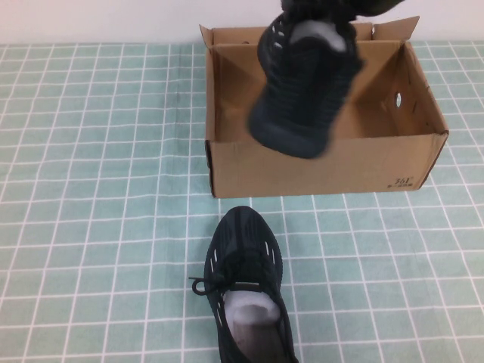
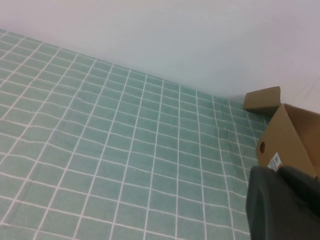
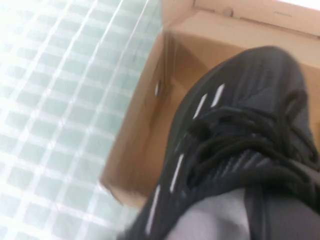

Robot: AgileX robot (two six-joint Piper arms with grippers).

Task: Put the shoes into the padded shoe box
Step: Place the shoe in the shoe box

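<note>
One black knit shoe (image 1: 302, 91) hangs toe-down over the open brown cardboard shoe box (image 1: 325, 162), its toe just above the box's front wall. My right gripper (image 3: 257, 210) is shut on this shoe (image 3: 240, 125) at the grey-lined collar, with one finger inside the opening; in the high view the gripper is almost all cut off at the top edge. The second shoe (image 1: 246, 280) lies on the table in front of the box, toe toward it. My left gripper (image 2: 280, 205) is shut and empty, high over the table to the left of the box (image 2: 295, 135).
A green-and-white checked cloth (image 1: 98, 189) covers the table. The box's flaps stand up at the back corners (image 1: 401, 30). A pale wall runs behind the table. The box wall (image 3: 145, 150) has small round holes.
</note>
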